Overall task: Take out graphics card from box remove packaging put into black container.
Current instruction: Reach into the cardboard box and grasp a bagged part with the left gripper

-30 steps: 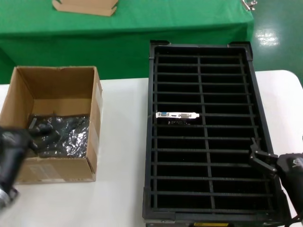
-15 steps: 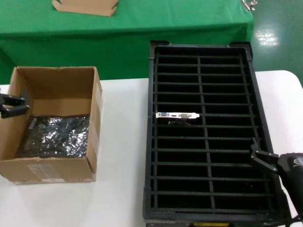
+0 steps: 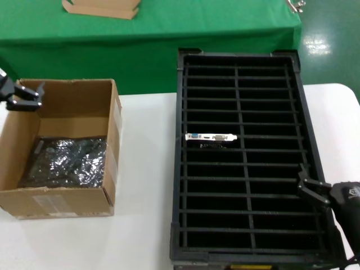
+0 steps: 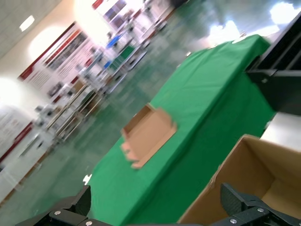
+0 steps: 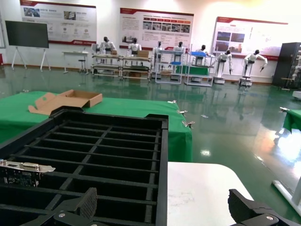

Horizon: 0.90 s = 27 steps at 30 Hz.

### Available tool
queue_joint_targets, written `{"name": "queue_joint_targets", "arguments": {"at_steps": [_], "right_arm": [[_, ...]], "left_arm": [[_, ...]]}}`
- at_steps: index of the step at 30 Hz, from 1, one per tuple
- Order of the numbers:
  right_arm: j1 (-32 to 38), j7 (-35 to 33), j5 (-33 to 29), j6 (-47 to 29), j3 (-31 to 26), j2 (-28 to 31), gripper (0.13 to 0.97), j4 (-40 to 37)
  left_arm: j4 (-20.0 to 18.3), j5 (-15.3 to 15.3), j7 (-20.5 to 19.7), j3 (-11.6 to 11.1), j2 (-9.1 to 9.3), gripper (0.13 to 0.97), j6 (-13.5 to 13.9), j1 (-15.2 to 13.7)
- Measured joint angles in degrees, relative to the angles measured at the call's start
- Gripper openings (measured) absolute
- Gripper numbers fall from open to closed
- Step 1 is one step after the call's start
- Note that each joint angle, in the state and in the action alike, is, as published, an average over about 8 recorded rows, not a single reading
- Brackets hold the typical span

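the left pincer (image 3: 21, 95) hangs spread and empty over the far left corner of the deep brown corrugated cardboard box (image 3: 109, 169), where the dark grey crinkled plastic packaging (image 3: 67, 162) lies. the right pincer (image 3: 310, 188), fingers apart, sits at the near right rim of the large black ribbed plastic container (image 3: 176, 185) on the white tabletop (image 3: 143, 225). the slim dark graphics card with silver bracket (image 3: 211, 138) stands in a left-column slot.
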Motion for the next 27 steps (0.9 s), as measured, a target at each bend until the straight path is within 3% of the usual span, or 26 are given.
{"name": "queue_joint_targets", "arguments": {"at_steps": [3,12,19,23,27], "right_arm": [[0.0,0.0,0.0,0.0,0.0,0.0,0.966,0.0],[0.0,0.0,0.0,0.0,0.0,0.0,0.966,0.0],[0.0,0.0,0.0,0.0,0.0,0.0,0.966,0.0],[0.0,0.0,0.0,0.0,0.0,0.0,0.966,0.0],[0.0,0.0,0.0,0.0,0.0,0.0,0.966,0.0]], "left_arm": [[6.1,6.4,-4.2,0.3,2.1,0.966,8.0,-2.0],[23.8,32.2,-21.4,0.5,8.34,0.966,33.8,-8.3],[40.6,51.4,-28.8,0.5,17.35,0.966,52.2,-14.1],[50.7,60.4,-30.6,0.1,23.83,0.966,57.4,-16.8],[60.6,65.6,-29.2,-1.8,30.66,0.966,57.2,-18.5]]}}
